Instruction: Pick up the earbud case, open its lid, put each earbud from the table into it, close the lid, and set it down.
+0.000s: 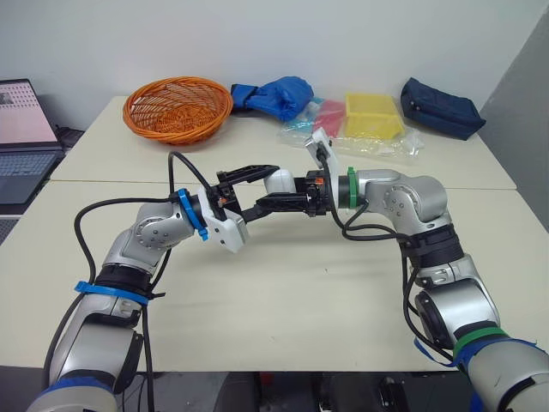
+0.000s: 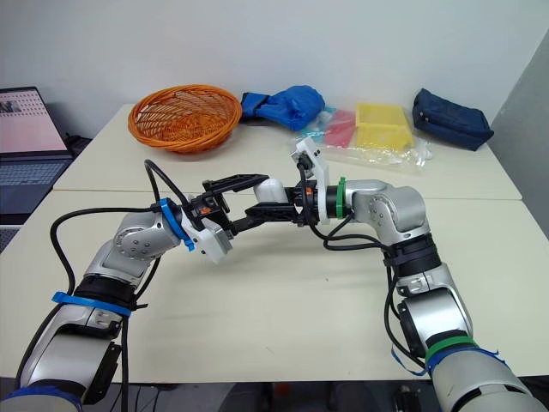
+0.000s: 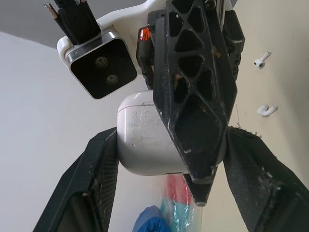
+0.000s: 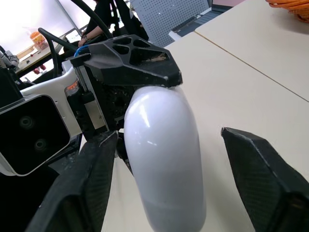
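White earbud case (image 1: 278,181), lid shut, held above the table (image 1: 283,292); two earbuds (image 3: 267,110) lie on it.

White wall (image 1: 343,34), cream tables (image 1: 283,300) abutted, perhaps grey partition (image 1: 527,94) right.

I see the case (image 4: 164,159) as glossy white plastic, smooth, though lightly scuffed in the left wrist view. The fingers (image 3: 94,188) look like matt black plastic with a rough grain. The table (image 1: 300,292) is smooth and matt, the basket (image 1: 177,107) woven wicker, the pouch (image 1: 442,107) dark cloth, the bags (image 1: 377,144) clear crinkled film.
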